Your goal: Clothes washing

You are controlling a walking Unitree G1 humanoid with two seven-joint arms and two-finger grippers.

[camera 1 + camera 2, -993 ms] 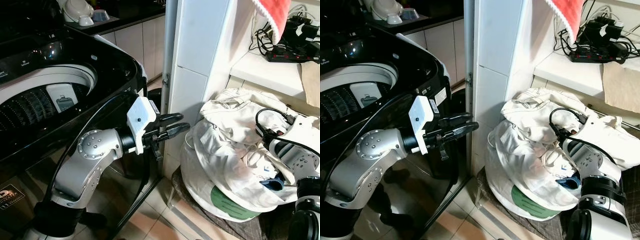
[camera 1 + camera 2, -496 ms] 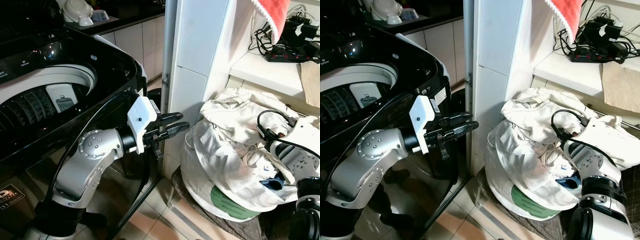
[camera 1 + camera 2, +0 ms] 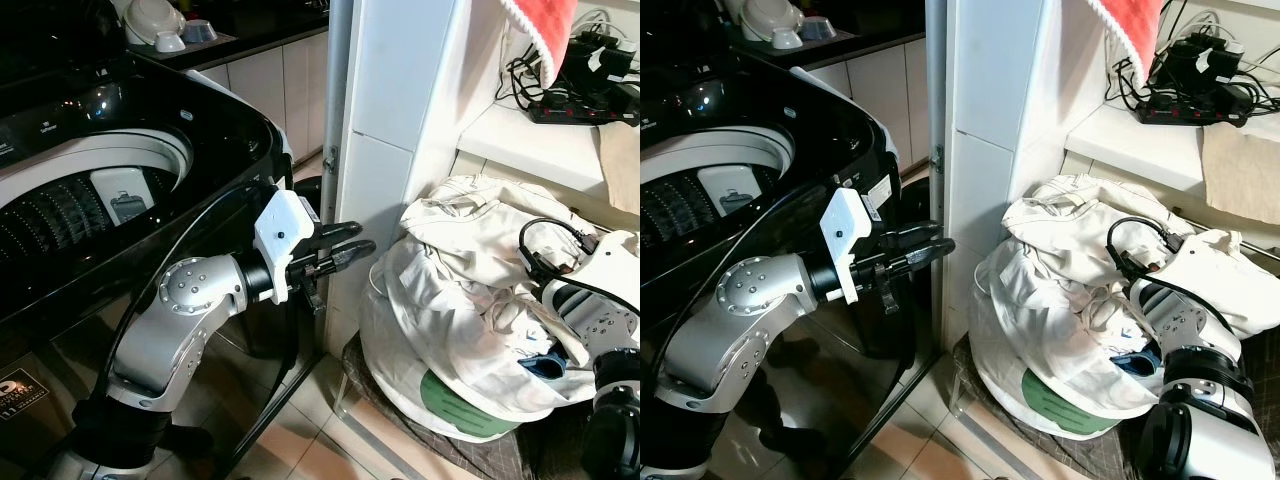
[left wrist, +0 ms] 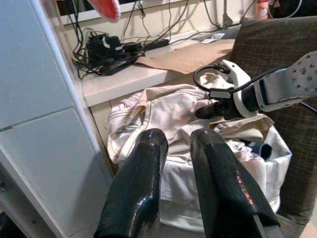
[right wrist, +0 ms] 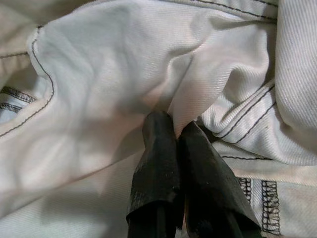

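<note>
Little had changed — the right gripper (image 5: 176, 130) stayed pinched, apparently on a fold of the white clothes (image 3: 470, 300); left gripper (image 3: 345, 250) waited narrow beside them.

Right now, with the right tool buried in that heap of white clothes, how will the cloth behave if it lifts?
The white clothes would likely sag and drape, since they lie in soft folds. One pinch by the right tool probably raises a single layer, not the heap. The layers look tangled, so neighbouring cloth may drag along.
</note>
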